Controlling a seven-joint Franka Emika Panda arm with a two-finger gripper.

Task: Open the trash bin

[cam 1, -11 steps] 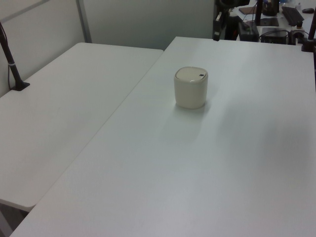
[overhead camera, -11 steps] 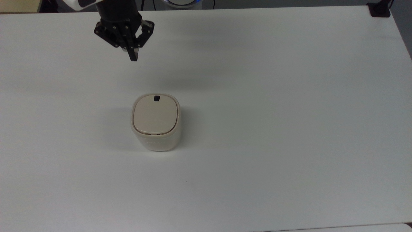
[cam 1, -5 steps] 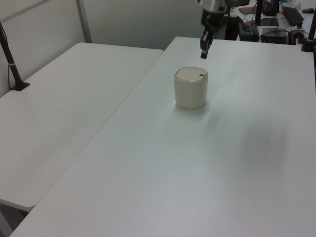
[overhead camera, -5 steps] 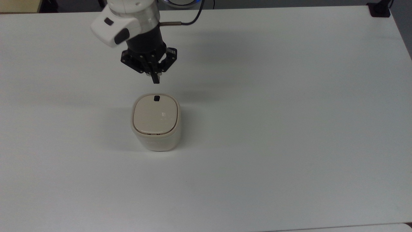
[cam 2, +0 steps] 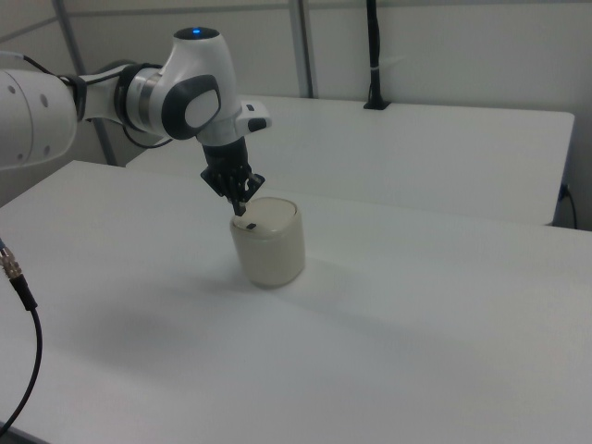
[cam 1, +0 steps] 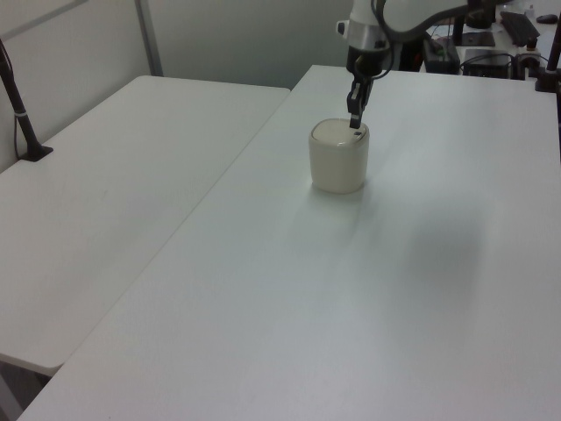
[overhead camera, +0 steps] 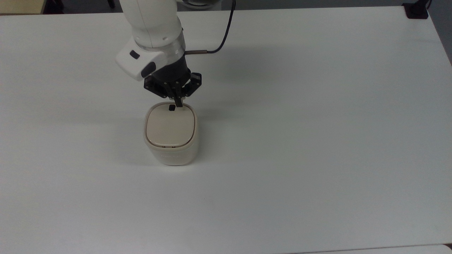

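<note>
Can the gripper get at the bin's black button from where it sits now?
Probably yes. The gripper, fingers shut, hangs close above the black button at the rim of the trash bin, with nothing between them.

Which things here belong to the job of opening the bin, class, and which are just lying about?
Belongs to the job:
- trash bin, lid shut
- its black button at the rim
- gripper, fingers together, tip by the button

Just lying about:
- neighbouring table
- black pole clamped to it
- loose cable at the right view's left edge
</note>
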